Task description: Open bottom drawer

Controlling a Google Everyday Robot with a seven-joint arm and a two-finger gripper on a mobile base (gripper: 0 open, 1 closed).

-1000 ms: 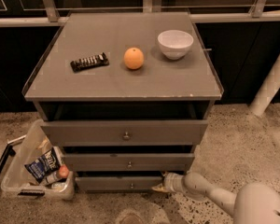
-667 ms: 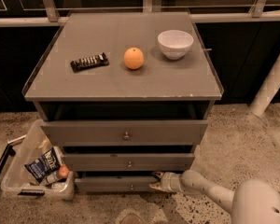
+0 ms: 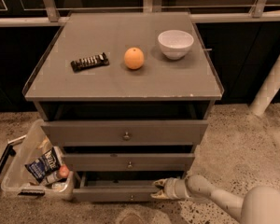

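Note:
The grey cabinet (image 3: 126, 85) has three drawers, all pulled out a little. The bottom drawer (image 3: 112, 193) is the lowest slim grey front with a small round knob (image 3: 131, 198). My gripper (image 3: 157, 190) comes in from the lower right on a white arm (image 3: 210, 195). It sits at the right end of the bottom drawer, at its top edge. The middle drawer (image 3: 128, 162) and the tall top drawer (image 3: 125, 133) are above it.
On the cabinet top lie a dark snack bar (image 3: 89, 61), an orange (image 3: 134, 58) and a white bowl (image 3: 175, 44). A clear plastic bin (image 3: 32, 169) with packets stands on the floor at the left. A white post (image 3: 270, 85) leans at the right.
My gripper has moved outward with the bottom drawer's right end. The bottom drawer front now stands a little further out from the cabinet.

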